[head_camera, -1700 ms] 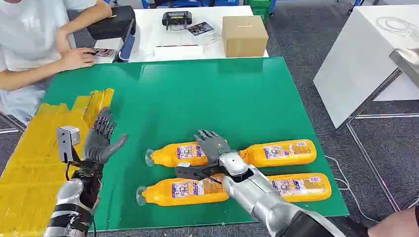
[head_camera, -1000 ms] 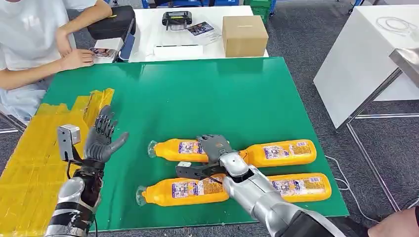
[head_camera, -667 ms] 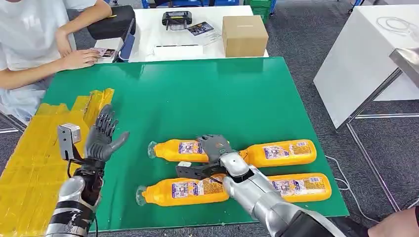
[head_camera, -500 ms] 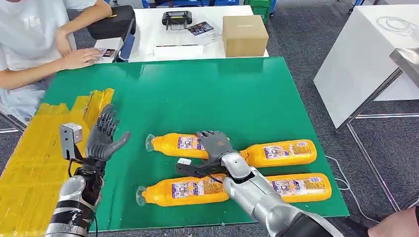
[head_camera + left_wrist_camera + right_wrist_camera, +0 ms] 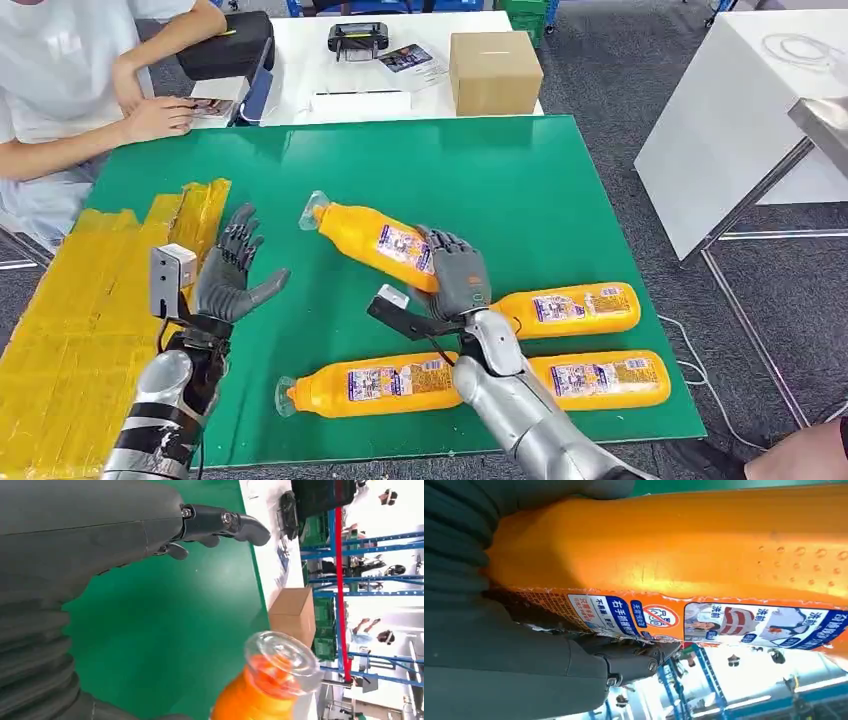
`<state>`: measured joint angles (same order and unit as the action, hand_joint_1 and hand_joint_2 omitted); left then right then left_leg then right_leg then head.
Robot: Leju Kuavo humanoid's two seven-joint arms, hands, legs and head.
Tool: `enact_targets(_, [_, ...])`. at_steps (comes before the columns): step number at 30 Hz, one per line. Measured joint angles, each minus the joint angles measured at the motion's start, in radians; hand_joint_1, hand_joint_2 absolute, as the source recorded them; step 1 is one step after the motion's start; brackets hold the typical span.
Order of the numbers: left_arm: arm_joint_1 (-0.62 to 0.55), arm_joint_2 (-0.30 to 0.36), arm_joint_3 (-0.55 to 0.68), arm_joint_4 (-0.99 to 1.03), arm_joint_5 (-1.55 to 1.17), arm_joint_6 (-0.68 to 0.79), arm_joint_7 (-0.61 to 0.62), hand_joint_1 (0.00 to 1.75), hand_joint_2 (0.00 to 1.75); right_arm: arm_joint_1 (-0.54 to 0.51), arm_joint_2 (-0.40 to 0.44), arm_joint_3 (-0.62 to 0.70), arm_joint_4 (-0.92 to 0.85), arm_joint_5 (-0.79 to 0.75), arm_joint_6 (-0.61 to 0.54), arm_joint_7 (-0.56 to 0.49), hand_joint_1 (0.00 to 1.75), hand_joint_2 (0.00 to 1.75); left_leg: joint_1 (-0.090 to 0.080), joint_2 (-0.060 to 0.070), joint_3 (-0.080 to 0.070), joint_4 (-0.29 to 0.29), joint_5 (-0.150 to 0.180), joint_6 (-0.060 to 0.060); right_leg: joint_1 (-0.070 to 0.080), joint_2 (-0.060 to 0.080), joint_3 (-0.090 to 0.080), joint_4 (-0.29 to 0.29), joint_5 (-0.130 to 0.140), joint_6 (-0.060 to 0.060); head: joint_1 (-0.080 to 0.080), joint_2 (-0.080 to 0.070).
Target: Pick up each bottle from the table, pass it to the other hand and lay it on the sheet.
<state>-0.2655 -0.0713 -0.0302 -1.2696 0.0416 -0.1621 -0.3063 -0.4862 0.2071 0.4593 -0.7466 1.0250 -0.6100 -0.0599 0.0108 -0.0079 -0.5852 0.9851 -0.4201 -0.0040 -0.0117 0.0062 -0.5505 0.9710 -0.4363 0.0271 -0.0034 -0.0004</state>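
My right hand [image 5: 458, 278] grips an orange bottle [image 5: 372, 238] by its base end and holds it lifted above the green table [image 5: 480, 190], clear cap pointing far left. The right wrist view shows that orange bottle [image 5: 684, 555] close up, with dark fingers [image 5: 624, 660] wrapped on its label. My left hand [image 5: 235, 280] is raised with fingers spread, holding nothing, left of the bottle's cap. The left wrist view shows the cap end of the orange bottle [image 5: 275, 670] beyond my left hand [image 5: 90, 540]. Three more orange bottles [image 5: 375, 383] [image 5: 570, 308] [image 5: 600, 378] lie on the table. The yellow sheet [image 5: 70, 330] lies at the left.
A person [image 5: 70, 70] sits at the far left with an arm on the table's corner. A white table behind carries a cardboard box [image 5: 494, 70], a black case [image 5: 225, 45] and a small device [image 5: 358, 38]. A white bench [image 5: 740, 110] stands to the right.
My right hand has lifted the far-left bottle off the table and swung its cap end up and away. My left hand has moved right toward it, still open.
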Motion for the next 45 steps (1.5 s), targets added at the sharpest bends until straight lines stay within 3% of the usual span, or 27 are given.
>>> enact_targets(10, [-0.002, -0.002, -0.014, 0.000, 0.000, -0.005, 0.002, 0.00, 1.75, 0.020, 0.007, -0.036, -0.038, -0.019, -0.008, -0.031, 1.75, 1.75, 0.000, 0.000, 0.000, 0.000, 0.000, 0.000, 0.000, 0.000, 0.000, 0.000, 0.000, 0.000, 0.000, 0.000])
enact_targets(16, [-0.012, -0.002, -0.066, 0.002, 0.057, -0.132, 0.001, 0.00, 1.75, 0.054, 0.033, -0.058, -0.095, -0.290, 0.157, -0.251, 1.75, 1.75, 0.000, 0.000, 0.000, 0.000, 0.000, 0.000, 0.000, 0.000, 0.000, 0.000, 0.000, 0.000, 0.000, 0.000])
enact_targets(22, [-0.019, -0.002, -0.089, 0.006, 0.072, -0.153, -0.001, 0.00, 1.75, 0.064, 0.041, -0.070, -0.124, -0.323, 0.180, -0.271, 1.75, 1.75, 0.000, 0.000, 0.000, 0.000, 0.000, 0.000, 0.000, 0.000, 0.000, 0.000, 0.000, 0.000, 0.000, 0.000])
enact_targets(32, [-0.020, -0.002, -0.172, 0.010, 0.133, -0.225, -0.022, 0.00, 1.75, 0.081, 0.061, -0.071, -0.153, -0.513, 0.381, -0.356, 1.75, 1.75, 0.000, 0.000, 0.000, 0.000, 0.000, 0.000, 0.000, 0.000, 0.000, 0.000, 0.000, 0.000, 0.000, 0.000])
enact_targets(45, [-0.020, 0.001, -0.227, 0.001, 0.150, -0.236, -0.032, 0.00, 1.75, 0.084, 0.063, -0.055, -0.153, -0.541, 0.397, -0.365, 1.75, 1.75, 0.000, 0.000, -0.001, 0.000, 0.000, 0.000, 0.000, 0.000, 0.000, 0.000, 0.000, 0.000, 0.000, 0.000])
